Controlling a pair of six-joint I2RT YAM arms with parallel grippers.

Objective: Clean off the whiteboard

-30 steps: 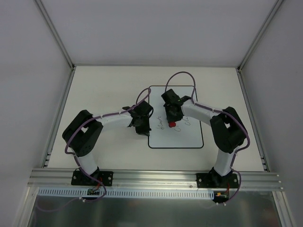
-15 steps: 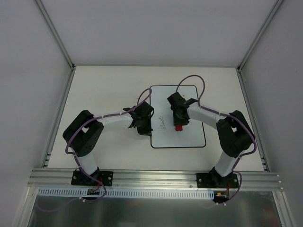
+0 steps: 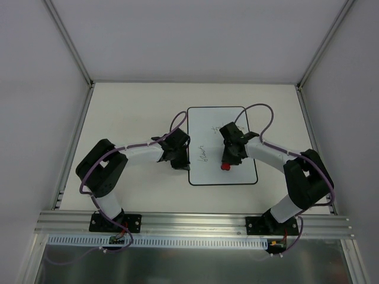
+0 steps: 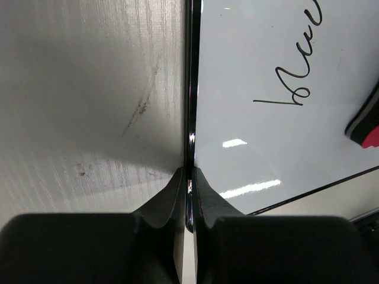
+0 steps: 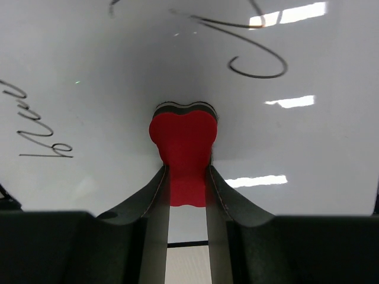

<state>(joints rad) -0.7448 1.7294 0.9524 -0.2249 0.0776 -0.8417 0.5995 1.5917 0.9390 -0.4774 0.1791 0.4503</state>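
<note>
I'm looking at the whiteboard point(image 3: 207, 115) lying flat on the counter point(image 3: 130, 118), around the middle and sitting a little toward the right edge. It is showing as a glossy white rectangle with a thin black rim and rounded corners, and lamp glare is streaking across its surface in both wrist views. Dark cursive handwriting point(image 3: 203, 155) is running along the near-left part of the board, with fainter strokes showing further toward the far edge. In the right wrist view I'm also seeing loops of writing beyond the eraser.

The board's long axis is running from the counter's near edge to its far edge. Its short sides are facing those two edges, and the whole board is sitting roughly square to the counter.

The left gripper point(image 4: 189, 177) is pinching the board's left rim close to the near-left corner. Its jaws are drawn in almost together, with only the black rim between them.

The right gripper point(image 5: 187, 174) is gripping the red eraser point(image 5: 183, 142), with its jaws closed snugly on the eraser's narrow waist. The eraser's dark underside is pressing on the white surface in the near half of the board, toward the board's right side and just right of the near-left writing.
</note>
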